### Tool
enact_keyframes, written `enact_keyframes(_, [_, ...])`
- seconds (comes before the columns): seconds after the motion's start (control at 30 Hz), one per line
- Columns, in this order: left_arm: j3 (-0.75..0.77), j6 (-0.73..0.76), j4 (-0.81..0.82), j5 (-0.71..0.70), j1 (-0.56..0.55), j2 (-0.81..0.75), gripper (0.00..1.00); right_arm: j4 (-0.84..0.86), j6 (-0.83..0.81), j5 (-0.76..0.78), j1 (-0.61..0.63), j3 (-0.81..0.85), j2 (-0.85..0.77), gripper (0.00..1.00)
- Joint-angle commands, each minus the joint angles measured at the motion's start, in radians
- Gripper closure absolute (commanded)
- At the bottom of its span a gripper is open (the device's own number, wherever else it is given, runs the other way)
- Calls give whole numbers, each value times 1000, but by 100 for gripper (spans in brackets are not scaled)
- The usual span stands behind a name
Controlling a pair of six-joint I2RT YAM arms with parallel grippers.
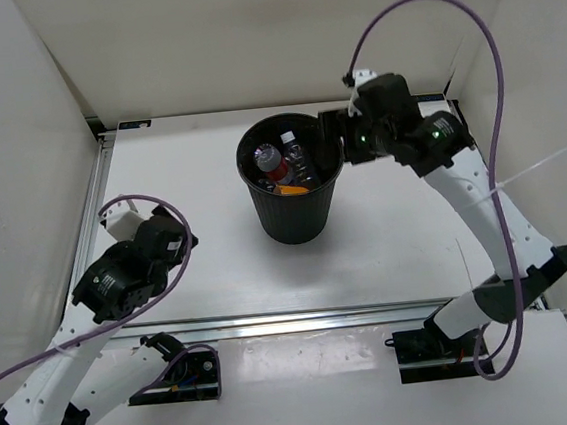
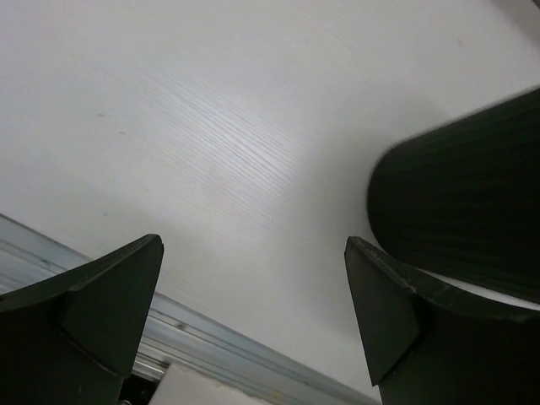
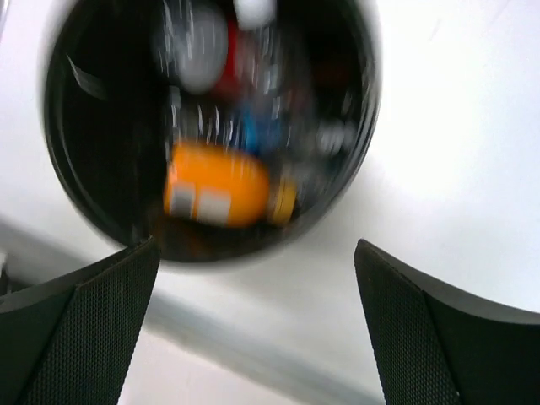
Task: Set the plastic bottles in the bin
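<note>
Locate the plastic bottles (image 1: 284, 167) heaped at the bottom of the bin (image 1: 294, 221), a short orange bottle (image 3: 221, 186) on its side among clear ones with red and blue labels; treat the bin as round, black, ribbed plastic, tapering downward. Read the right gripper (image 1: 342, 139) as spread wide and empty, just over the rim, presumably drawing back from the opening; read the left gripper (image 2: 253, 245) as equally wide, holding nothing, held well above the pale, faintly grained table (image 1: 396, 232), out of the way
</note>
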Motion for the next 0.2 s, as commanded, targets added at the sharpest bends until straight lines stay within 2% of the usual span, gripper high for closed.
enact_keyframes(0.0, [31, -67, -126, -207, 0, 51, 0, -97, 71, -182, -10, -172, -95, 1])
enact_keyframes(0.03, [60, -67, -149, -310, 0, 61, 0, -80, 71, -182, -19, -216, -122, 1])
enact_keyframes(0.1, [91, -47, -179, -415, 0, 81, 0, -57, 71, -173, -37, -298, -193, 1])
enact_keyframes(0.17, [100, -62, -179, -584, 0, 95, 0, -46, 71, -172, -79, -307, -230, 1])
